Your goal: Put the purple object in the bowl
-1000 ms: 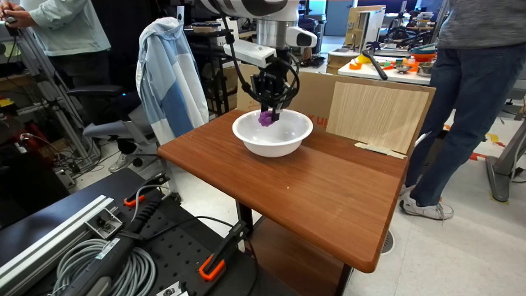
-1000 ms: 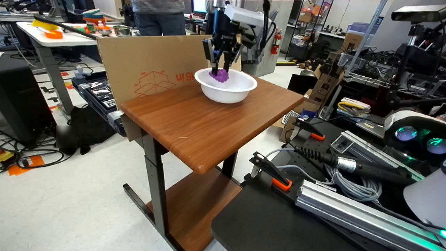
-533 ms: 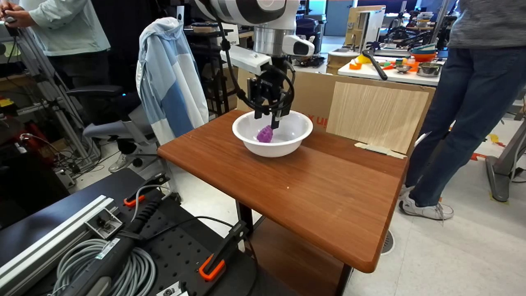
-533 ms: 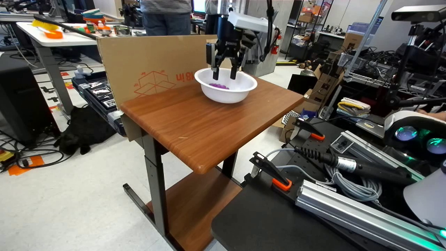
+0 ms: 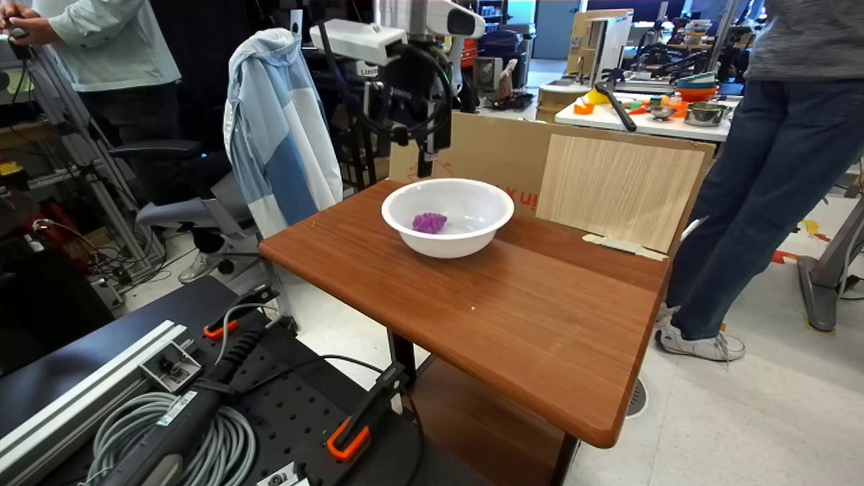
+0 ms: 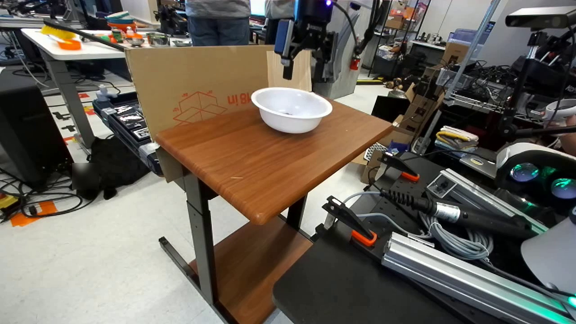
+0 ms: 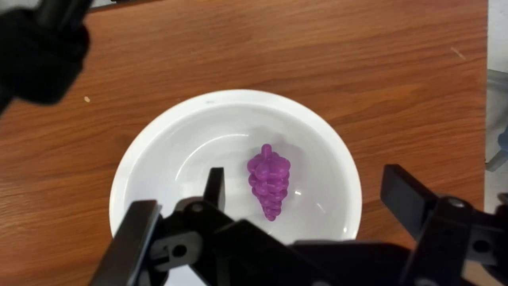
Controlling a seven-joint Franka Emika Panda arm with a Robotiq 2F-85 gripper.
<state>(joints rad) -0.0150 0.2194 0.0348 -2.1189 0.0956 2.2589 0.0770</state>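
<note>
The wrist view has the brown counter [image 7: 59,151] at the left, then the white bowl [image 7: 214,155], upright and partly hidden behind the fingers [image 7: 215,184]. These are released and spread wide: one shows over the bowl, the other past the rim, toward the counter edge at right. Seen between the two is the purple object [image 7: 270,182], shaped like a bunch of grapes with a short stem; it rests inside the bowl, right of the middle in that view and apart from the rim.

In an exterior view a person in a pale shirt [image 5: 125,50] shows at the far left, and a grey cable [image 5: 239,435] lies coiled on a black bench [image 5: 297,398] in front of the counter. A blue-and-white garment [image 5: 287,128] hangs beyond the counter's left edge. Next come the fingers, higher than the bowl and apart from it; the bowl stands near the far left corner, the purple object toward its left side. A cardboard sheet [image 5: 499,148] stands along the far edge, with a pale wood-grain panel [image 5: 617,189] against it near the far right corner. A person in jeans [image 5: 769,196] is beyond the right edge.

In an exterior view red print [image 6: 239,98] marks the cardboard sheet, left of the bowl, whose wall hides nearly all of the purple object.
</note>
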